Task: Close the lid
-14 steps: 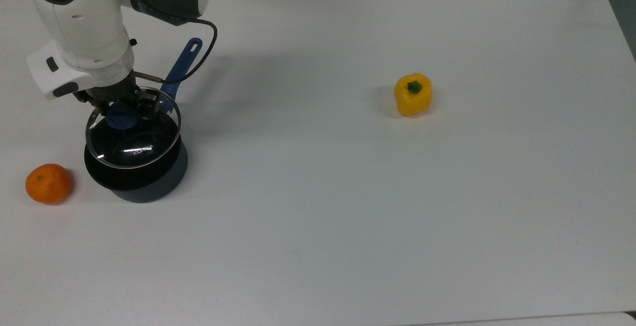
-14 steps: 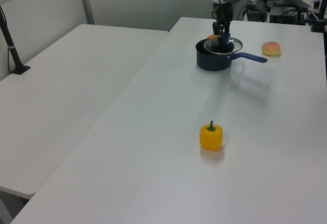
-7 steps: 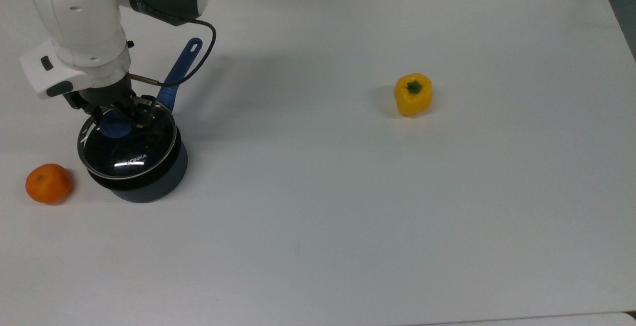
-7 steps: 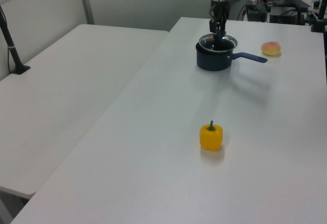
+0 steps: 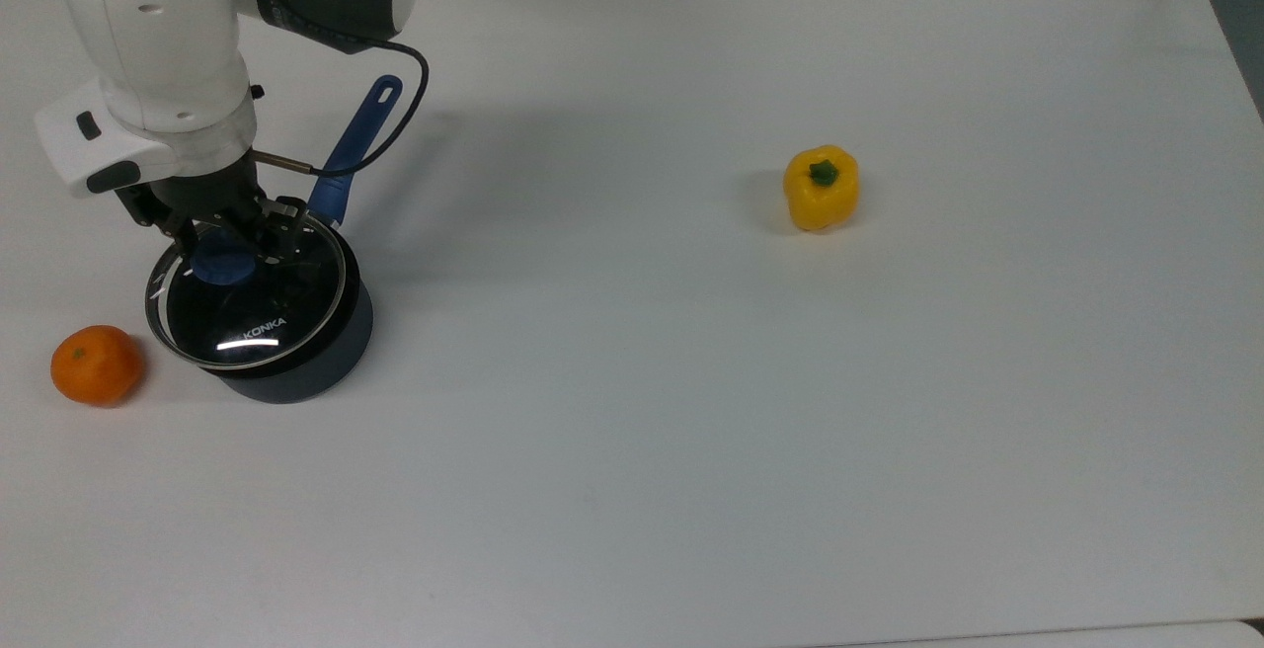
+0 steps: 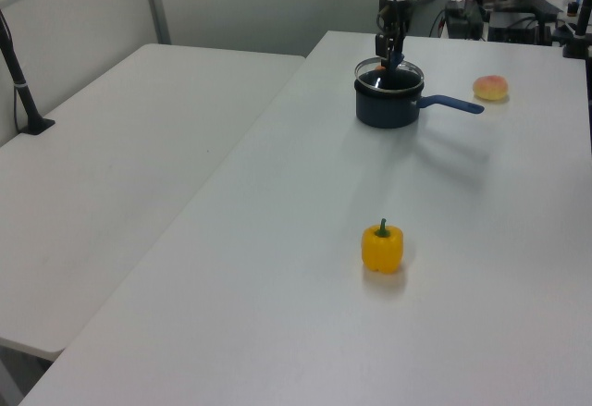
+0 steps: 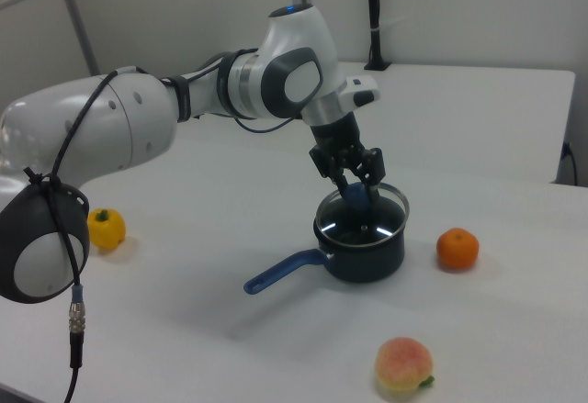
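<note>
The clear glass lid (image 5: 259, 320) with its metal rim hangs a little tilted over the dark saucepan (image 5: 296, 376), offset a little toward the top view's left. My gripper (image 5: 231, 235) reaches down from above and is shut on the lid's blue knob (image 5: 219, 268). In the right view the gripper (image 7: 353, 179) holds the knob (image 7: 357, 197), with the lid (image 7: 367, 222) sitting close over the saucepan (image 7: 367, 254); I cannot tell whether lid and rim touch. In the left view the lid (image 6: 389, 70) tops the saucepan (image 6: 388, 105) under the gripper (image 6: 394, 51).
The saucepan's blue handle (image 5: 356, 137) points toward the top view's upper edge. An orange (image 5: 96, 364) lies just to the top view's left of the saucepan. A yellow pepper (image 5: 821, 187) stands far to the top view's right. A peach (image 7: 402, 364) lies near the right view's bottom.
My gripper has carried the lid toward the top view's left, and the lid is still a little tilted over the saucepan's opening. The grip on the knob is unchanged.
</note>
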### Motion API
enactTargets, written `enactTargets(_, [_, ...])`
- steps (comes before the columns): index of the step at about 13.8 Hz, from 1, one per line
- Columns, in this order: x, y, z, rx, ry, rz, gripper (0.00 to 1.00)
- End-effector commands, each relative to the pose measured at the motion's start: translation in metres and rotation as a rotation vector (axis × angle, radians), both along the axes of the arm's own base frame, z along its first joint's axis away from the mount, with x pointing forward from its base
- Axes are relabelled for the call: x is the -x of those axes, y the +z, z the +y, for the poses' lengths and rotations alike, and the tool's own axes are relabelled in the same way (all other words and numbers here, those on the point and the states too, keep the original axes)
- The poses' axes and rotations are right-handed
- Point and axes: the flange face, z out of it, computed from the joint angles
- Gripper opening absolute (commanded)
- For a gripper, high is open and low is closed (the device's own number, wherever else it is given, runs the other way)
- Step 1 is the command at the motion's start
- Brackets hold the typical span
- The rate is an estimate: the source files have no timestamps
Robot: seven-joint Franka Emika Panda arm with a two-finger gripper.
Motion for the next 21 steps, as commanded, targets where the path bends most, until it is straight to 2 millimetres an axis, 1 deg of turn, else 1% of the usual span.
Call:
enactTargets(1, [-0.001,-0.002,0.001,0.0,0.021,0.0,0.18])
enactTargets(5, [-0.001,-0.01,0.004,-0.003,0.026,0.011,0.19])
enactTargets(7, [-0.001,-0.01,0.003,-0.003,0.025,0.011,0.2])
enactTargets(8, [-0.001,-0.01,0.003,-0.003,0.025,0.011,0.24])
enactTargets(9, [0.0,-0.011,0.003,-0.003,0.025,0.014,0.47])
enactTargets(10, [0.001,-0.016,0.005,-0.004,0.026,0.023,0.76])
enactTargets(11, [0.001,-0.017,0.007,0.005,0.033,0.028,1.0])
enactTargets(14, [0.008,-0.013,0.014,0.008,0.039,0.039,1.0])
enactTargets(15, [0.015,0.006,0.017,0.006,0.038,0.024,1.0])
enactTargets(16, [0.025,0.03,0.021,0.002,0.035,0.007,1.0])
enactTargets(17, [0.039,0.046,0.027,-0.004,0.029,0.005,1.0])
enactTargets(18, [0.053,0.059,0.039,-0.014,0.005,0.012,1.0])
enactTargets(20, [0.093,0.088,0.074,-0.041,-0.085,0.001,1.0])
enactTargets(21, [0.106,0.099,0.084,-0.061,-0.117,0.003,1.0])
